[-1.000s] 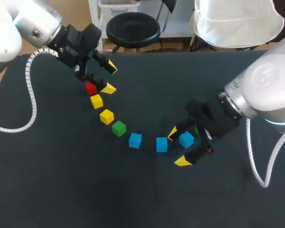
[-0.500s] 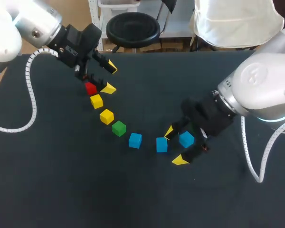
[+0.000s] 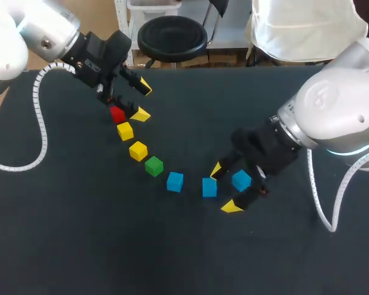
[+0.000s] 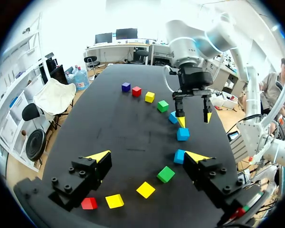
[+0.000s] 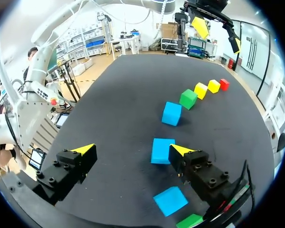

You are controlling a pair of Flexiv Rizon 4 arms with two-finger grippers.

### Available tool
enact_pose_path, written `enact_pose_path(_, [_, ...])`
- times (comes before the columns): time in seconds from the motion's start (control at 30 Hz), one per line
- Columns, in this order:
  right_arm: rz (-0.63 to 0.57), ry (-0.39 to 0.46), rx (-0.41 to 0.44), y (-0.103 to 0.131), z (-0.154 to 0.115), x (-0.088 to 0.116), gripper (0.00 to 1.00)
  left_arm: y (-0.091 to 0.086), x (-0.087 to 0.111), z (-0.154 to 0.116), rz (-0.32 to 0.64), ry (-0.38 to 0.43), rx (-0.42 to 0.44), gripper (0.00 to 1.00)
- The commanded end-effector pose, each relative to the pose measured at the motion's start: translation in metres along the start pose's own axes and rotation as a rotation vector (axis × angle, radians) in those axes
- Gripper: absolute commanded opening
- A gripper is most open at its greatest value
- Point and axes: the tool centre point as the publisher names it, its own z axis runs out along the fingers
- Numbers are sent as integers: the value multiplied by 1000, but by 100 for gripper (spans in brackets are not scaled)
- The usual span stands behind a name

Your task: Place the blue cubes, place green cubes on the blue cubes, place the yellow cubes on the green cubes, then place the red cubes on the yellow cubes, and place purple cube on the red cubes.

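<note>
Blue stage in hand, judging by the layout: nothing is stacked yet. Every cube is lying singly on the table [image 3: 111,246] in one arc that starts near the far left corner, bows toward the middle, and runs on under the right arm.

Right claw [image 3: 224,188] is hanging over the blue stretch of the arc, fingers spread wide, pinching nothing. Its wrist view is showing one blue cube [image 5: 162,150] just beside a fingertip, inside the gap. A second [image 5: 171,200] is lying farther back between the fingers. Neither is being touched from two sides. Height above the table: several centimetres.

Left claw [image 3: 143,100] is sitting at the far left end of the arc, also spread and empty, one tip just beside a red cube [image 3: 117,114].

Next move, as I am reading it: centre a single blue cube in the gap, come down, pinch it and carry it to the base spot. The blue ones are lying near each other, so a wide finger is risking a nudge to a neighbour.

Tally, from the left wrist view:
- blue cube: three [image 4: 171,117] [image 4: 183,134] [image 4: 179,156]
- green cube: two [image 4: 162,106] [image 4: 166,174]
- yellow cube: three [image 4: 149,97] [image 4: 146,190] [image 4: 115,201]
- red cube: two [image 4: 136,91] [image 4: 89,203]
- purple cube: one [image 4: 126,87], at the arc's other end
</note>
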Motion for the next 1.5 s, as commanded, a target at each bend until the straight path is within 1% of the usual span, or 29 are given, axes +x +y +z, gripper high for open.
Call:
enact_pose_path(0.03, [-12,2,-8,-5,3,-3,100,0,0,0,1,1,-1,100])
enact_pose_path(0.33, [-14,9,-18,-16,4,-2,100,0,0,0,1,1,-1,100])
enact_pose_path(0.53, [-19,3,-31,-20,10,-1,100,0,0,0,1,1,-1,100])
enact_pose_path(0.67, [-11,-1,-36,-19,14,1,100,0,0,0,1,1,-1,100])
enact_pose_path(1.03, [-4,5,-14,-16,11,3,100,0,0,0,1,1,-1,100])
enact_pose_path(1.07, [-3,8,-10,-16,11,3,72,0,0,0,1,1,-1,100])
enact_pose_path(1.1, [-2,10,-9,-16,11,3,48,0,0,0,1,1,-1,100])
enact_pose_path(1.17, [-1,12,-9,-15,11,3,45,0,0,0,1,1,-1,100])
enact_pose_path(1.33, [6,21,-8,-14,12,3,42,0,0,0,1,1,-1,100])
enact_pose_path(1.4, [15,37,-6,-14,13,3,41,0,0,0,1,1,-1,100])
enact_pose_path(1.43, [20,40,-5,-13,13,3,38,0,0,0,1,1,-1,100])
enact_pose_path(1.47, [23,42,-4,-13,14,3,37,0,0,0,1,1,-1,100])
enact_pose_path(1.5, [32,44,-2,-13,15,4,38,0,0,0,1,1,-1,100])
